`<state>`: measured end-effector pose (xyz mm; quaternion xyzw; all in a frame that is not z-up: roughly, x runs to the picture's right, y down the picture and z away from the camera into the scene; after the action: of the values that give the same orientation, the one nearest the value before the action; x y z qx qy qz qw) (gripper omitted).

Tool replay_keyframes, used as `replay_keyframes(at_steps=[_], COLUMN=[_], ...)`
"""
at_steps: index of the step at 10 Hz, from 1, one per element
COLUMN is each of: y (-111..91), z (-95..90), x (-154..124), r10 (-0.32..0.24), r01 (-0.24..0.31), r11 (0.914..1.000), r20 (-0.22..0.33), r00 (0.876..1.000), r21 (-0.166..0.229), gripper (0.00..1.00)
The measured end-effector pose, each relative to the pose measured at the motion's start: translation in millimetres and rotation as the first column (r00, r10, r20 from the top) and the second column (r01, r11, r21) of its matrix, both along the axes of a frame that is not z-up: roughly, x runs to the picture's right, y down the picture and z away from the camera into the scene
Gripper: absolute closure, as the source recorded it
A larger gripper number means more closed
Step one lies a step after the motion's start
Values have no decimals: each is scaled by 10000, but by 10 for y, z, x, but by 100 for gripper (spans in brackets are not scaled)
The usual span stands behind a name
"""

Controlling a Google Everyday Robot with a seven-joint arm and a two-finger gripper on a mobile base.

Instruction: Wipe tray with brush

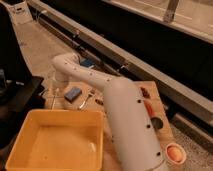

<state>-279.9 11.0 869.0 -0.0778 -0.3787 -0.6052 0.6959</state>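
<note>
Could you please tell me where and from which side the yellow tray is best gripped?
Probably pinch the tray by its far rim from above: the wall is thin and upright, the tub too wide to span. That edge lies nearest the gripper, hanging just beyond it.

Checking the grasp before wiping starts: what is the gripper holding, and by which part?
The gripper, shut just beyond the tray, seems to hold the brush by its upper end; the contact itself is unclear.
</note>
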Motion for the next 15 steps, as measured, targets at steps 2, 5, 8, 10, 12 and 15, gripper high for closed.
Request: replay_keyframes(at_steps=[2,5,8,10,12,15], y=[-141,-355,-298,-74,196,665], z=[-171,-484,-806,-1007,-1199,-1501], x=[302,684,803,804,792,778], r10=[204,511,539,407,-5,-788], r01=[-196,-479,-500,-378,10,740], r11=[9994,9968,9962,9974,9984,9954], r20=[-240,-514,-535,-466,-100,815], r00=[9995,9974,9971,9981,9999,9936], r21=[295,633,708,614,559,610], gripper=[100,100,100,100,100,100])
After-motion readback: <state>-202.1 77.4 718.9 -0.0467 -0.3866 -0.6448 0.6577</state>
